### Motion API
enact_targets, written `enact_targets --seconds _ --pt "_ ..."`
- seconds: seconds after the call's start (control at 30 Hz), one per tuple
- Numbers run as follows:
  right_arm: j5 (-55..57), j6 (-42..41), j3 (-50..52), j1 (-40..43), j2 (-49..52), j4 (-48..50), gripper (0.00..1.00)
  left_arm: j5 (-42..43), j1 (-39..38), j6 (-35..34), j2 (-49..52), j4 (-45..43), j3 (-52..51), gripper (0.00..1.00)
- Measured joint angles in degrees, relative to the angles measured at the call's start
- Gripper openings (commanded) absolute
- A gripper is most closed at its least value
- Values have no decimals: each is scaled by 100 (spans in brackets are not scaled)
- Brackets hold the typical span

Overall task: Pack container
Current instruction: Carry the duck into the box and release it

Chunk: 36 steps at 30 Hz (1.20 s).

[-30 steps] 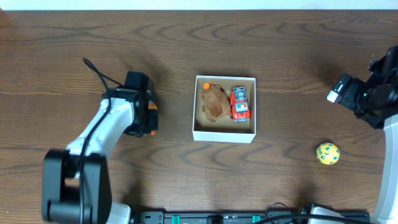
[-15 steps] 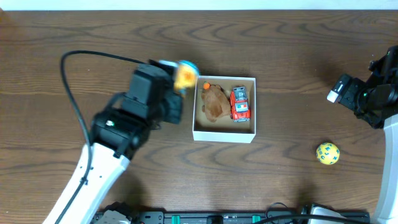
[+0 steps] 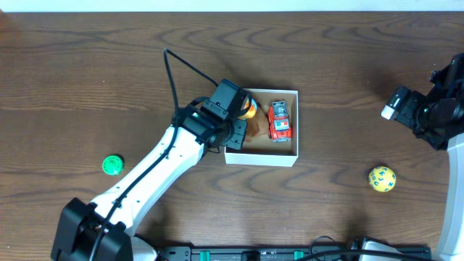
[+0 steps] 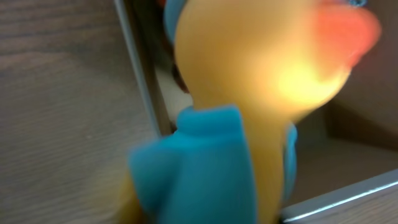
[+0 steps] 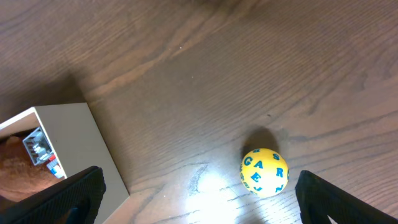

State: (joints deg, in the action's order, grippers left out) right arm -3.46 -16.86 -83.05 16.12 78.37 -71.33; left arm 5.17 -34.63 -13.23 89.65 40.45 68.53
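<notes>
Over the container's [image 3: 261,157] left wall, the left gripper [image 3: 246,111] is opening around a duck [image 4: 249,87] poised above the rim, so releasing now could drop it outside or onto the brown toy [image 3: 254,129].

1 container [image 3: 261,158], 1 red toy car [image 3: 280,120], 1 brown toy [image 3: 255,130], 1 yellow-and-blue duck toy [image 4: 249,93], 1 yellow lettered ball [image 3: 382,178], 1 small green round toy [image 3: 111,164] — 5 toys altogether — and 2 robot arms, left arm [image 3: 156,163] and right arm [image 3: 435,109].

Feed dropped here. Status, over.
Left tool releasing yellow toy over container, left wall. Right tool open, empty. Brown toy, red car inside; room left.
</notes>
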Motion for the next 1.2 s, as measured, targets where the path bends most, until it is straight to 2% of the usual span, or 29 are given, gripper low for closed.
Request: enact_targets --seconds 0.07,0.1,0.3,0.6,0.73,0.87,0.97,1.2 --pt "-2 0 0 0 0 2 99 4 0 -17 -9 -13 0 85" --pt "0 0 0 0 0 0 99 11 0 -24 -13 -20 0 90" --pt "-2 20 0 0 0 2 99 92 0 -48 -15 -24 0 100" --pt "-2 79 0 0 0 2 99 111 2 -50 -173 33 0 98" --pt "0 142 0 0 0 -9 99 24 39 -48 -688 258 0 98" --pt "0 258 4 -15 0 -59 99 -481 249 -74 -1519 846 0 98" --pt "-2 323 9 -83 0 -256 99 -837 658 -120 -2251 1217 0 98" --pt "26 195 181 -168 -2 -1060 99 -1211 2262 -179 -3904 1543 2 98"
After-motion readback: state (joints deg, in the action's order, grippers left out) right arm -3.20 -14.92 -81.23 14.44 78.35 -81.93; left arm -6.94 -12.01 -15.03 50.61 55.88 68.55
